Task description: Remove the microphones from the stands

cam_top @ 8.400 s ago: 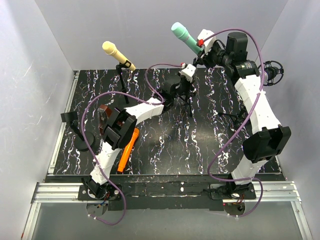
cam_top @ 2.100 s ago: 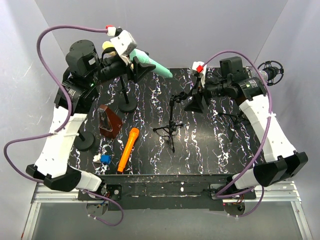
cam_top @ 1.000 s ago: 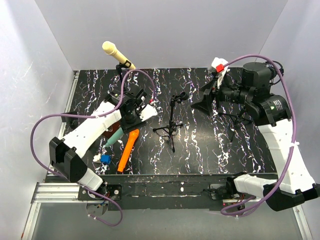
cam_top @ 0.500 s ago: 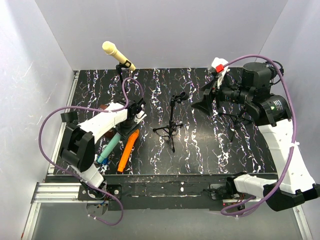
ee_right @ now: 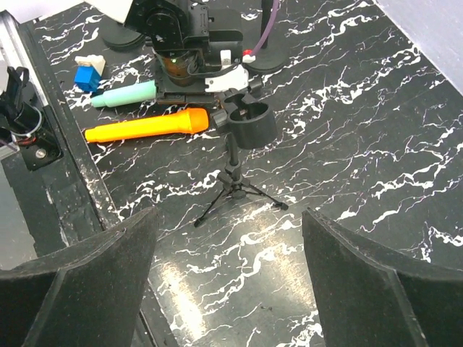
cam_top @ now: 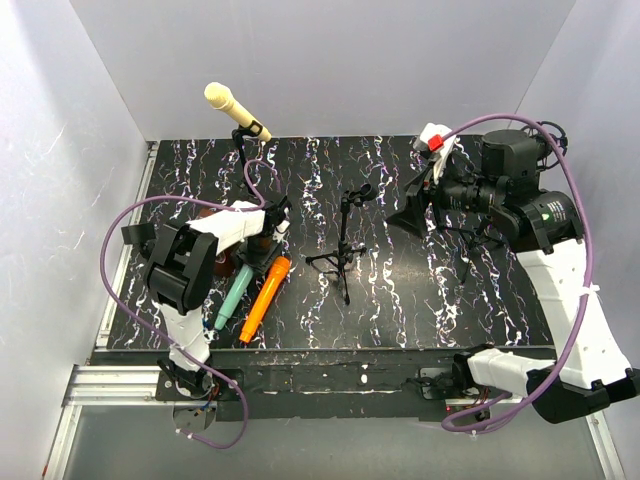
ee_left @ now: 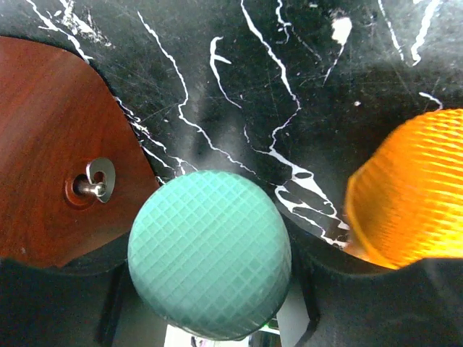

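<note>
The teal microphone (cam_top: 232,298) lies on the black marbled table (cam_top: 400,290), next to an orange microphone (cam_top: 262,300). My left gripper (cam_top: 262,243) is low over the table and opening around the teal microphone near its head. In the left wrist view its mesh head (ee_left: 210,253) fills the space between my fingers. The black tripod stand (cam_top: 343,255) stands mid-table with its clip (cam_top: 361,191) empty, also in the right wrist view (ee_right: 249,123). My right gripper (cam_top: 418,200) is open and empty, raised to the right of the stand.
A yellow microphone (cam_top: 232,105) sits on a stand at the back left. A black microphone in a shock mount (cam_top: 540,145) is at the far right. A brown wooden piece (ee_left: 51,144) lies beside the teal head. A small blue item (ee_right: 88,72) lies near the front edge.
My left arm has brought the teal microphone down onto the table beside the orange one. The orange microphone has shifted slightly right. My right arm has moved toward the front.
</note>
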